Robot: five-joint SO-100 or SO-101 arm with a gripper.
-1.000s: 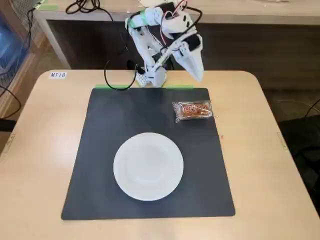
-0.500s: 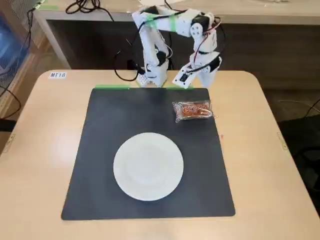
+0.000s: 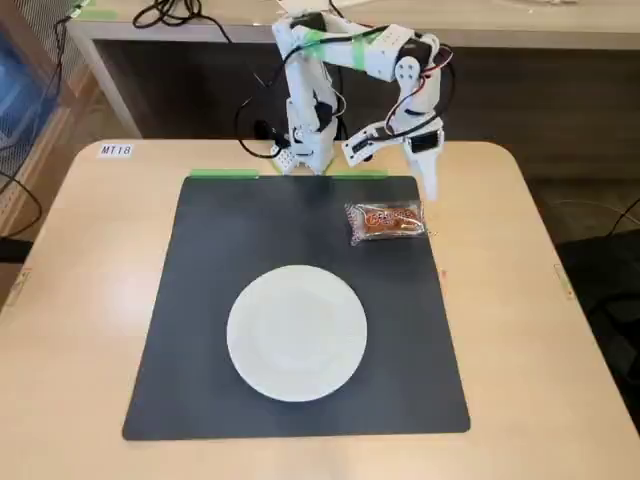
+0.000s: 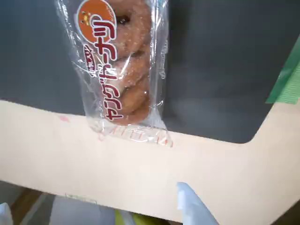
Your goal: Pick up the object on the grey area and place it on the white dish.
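In the fixed view the object (image 3: 386,222) lies at about two o'clock from the white dish (image 3: 296,332), near the grey area's (image 3: 230,240) far right corner, the gripper (image 3: 428,185) poised just beyond it; whether its jaws are parted I cannot tell. The wrist view shows the object at twelve o'clock, one crimped end overhanging the mat's edge: light, crinkly and probably slippery, so it is best pinched across the firm middle rather than by the film ends.

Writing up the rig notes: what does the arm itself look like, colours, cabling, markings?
The arm is built of white plastic segments with black servo blocks at the joints. Green tape wraps the upper link near the shoulder. Thin red and black wires loop loosely along the links. The gripper ends in a tapered white finger; in the wrist view its tip looks pale, almost translucent white. No printed markings are legible.
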